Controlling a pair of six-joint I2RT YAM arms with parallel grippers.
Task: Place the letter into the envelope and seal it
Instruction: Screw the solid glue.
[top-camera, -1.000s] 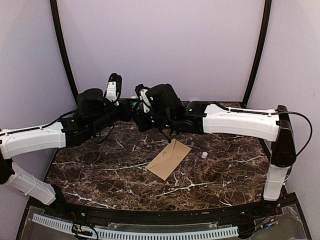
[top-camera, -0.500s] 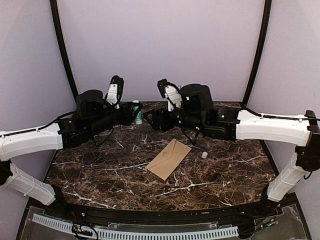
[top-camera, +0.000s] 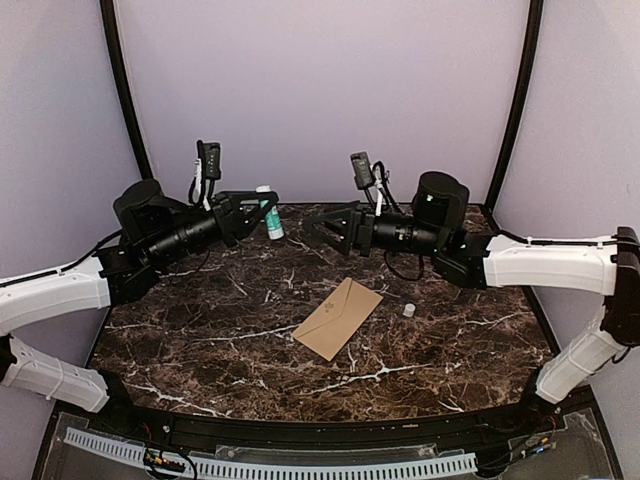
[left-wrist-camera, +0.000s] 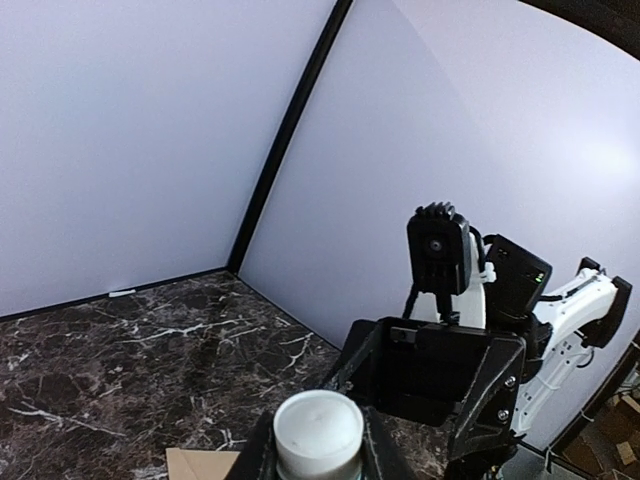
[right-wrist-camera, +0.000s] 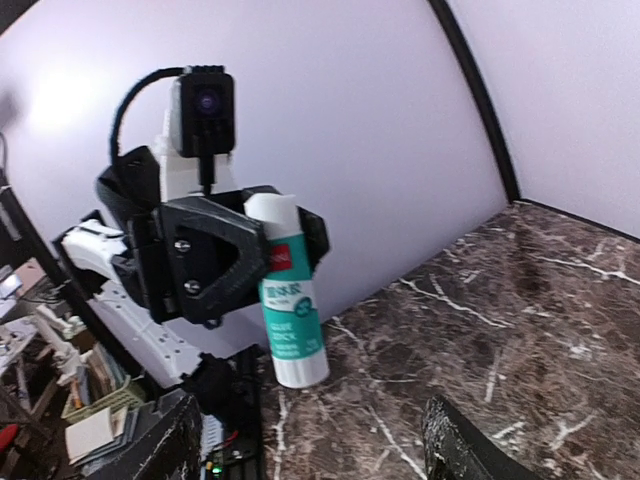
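Note:
The tan envelope (top-camera: 338, 318) lies flat and slanted in the middle of the marble table; one corner of the envelope (left-wrist-camera: 200, 465) shows in the left wrist view. The letter is in view. My left gripper (top-camera: 262, 212) hangs above the far left of the table, shut on a white and teal glue stick (top-camera: 270, 218) that points down. In the right wrist view the glue stick (right-wrist-camera: 290, 300) hangs from those black jaws. My right gripper (top-camera: 318, 230) faces it from the right, open and empty, with a gap between them.
A small white cap (top-camera: 408, 311) stands on the table to the right of the envelope. Purple walls and black corner posts (top-camera: 125, 100) close the back and sides. Both arms reach over the far half of the table.
The two grippers were together at the back centre. My right gripper has opened and drawn back to the right. My left gripper has risen a little, keeping the glue stick.

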